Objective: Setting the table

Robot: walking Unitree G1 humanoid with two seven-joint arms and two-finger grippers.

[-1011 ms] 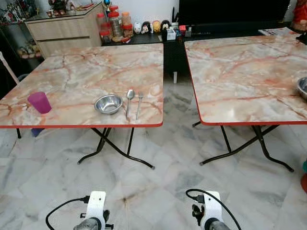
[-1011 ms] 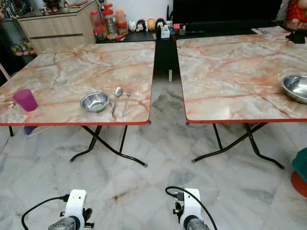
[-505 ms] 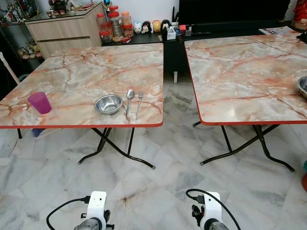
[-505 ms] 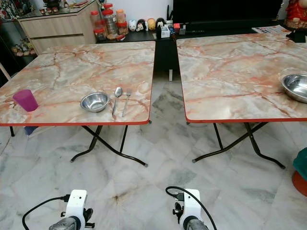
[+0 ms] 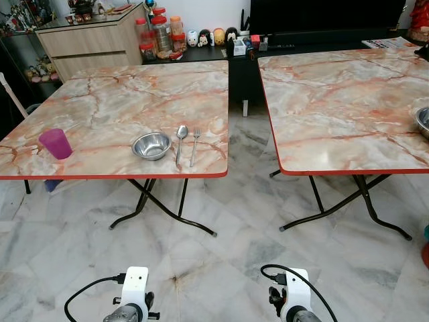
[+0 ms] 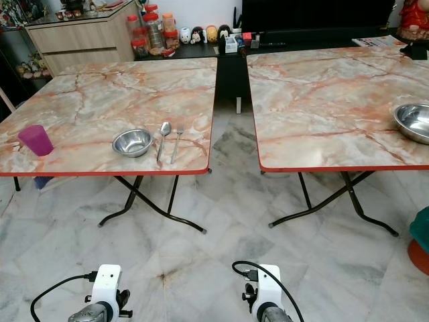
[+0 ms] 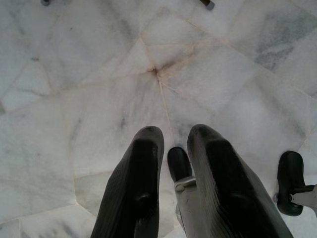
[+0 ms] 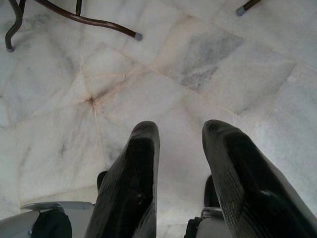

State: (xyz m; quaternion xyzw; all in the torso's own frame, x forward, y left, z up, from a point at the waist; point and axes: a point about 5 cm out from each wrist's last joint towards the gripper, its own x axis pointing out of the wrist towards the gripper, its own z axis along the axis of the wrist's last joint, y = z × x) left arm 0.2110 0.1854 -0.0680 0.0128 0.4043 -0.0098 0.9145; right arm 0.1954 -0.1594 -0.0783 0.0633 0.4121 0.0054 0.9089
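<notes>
Step in hand, as I judge it: standing back on the marble floor [image 5: 221, 241], both arms hanging idle, nothing picked up. One place setting sits on the left table [image 5: 127, 107]; the bowl on the right table looks like the next item to deal w/. Next move prob. calls for walking fwd toward 1–2 o'clock and raising an arm to table height.

L to R:

- Left gripper [image 7: 173, 144]: pointing down at the floor, fingers a little apart, nothing btwn them.
- Purple cup [image 5: 55, 143]: at 10 o'clock, near the left table's front-left edge, upright. Contents can't be made out.
- Small steel bowl [image 5: 151, 145]: at 11 o'clock, near the front edge. Looks empty.
- Spoon [image 5: 180, 141] just beside the bowl, fork [image 5: 194, 145] just beside the spoon, both lying roughly parallel, handles toward the robot.
- Right gripper [image 8: 181, 148]: also aimed at the floor, fingers apart, empty.
- Larger steel bowl [image 6: 413, 122]: at 2 o'clock, at the right table's [image 6: 322, 100] far right side, partly cut by the frame. Appears empty.
</notes>
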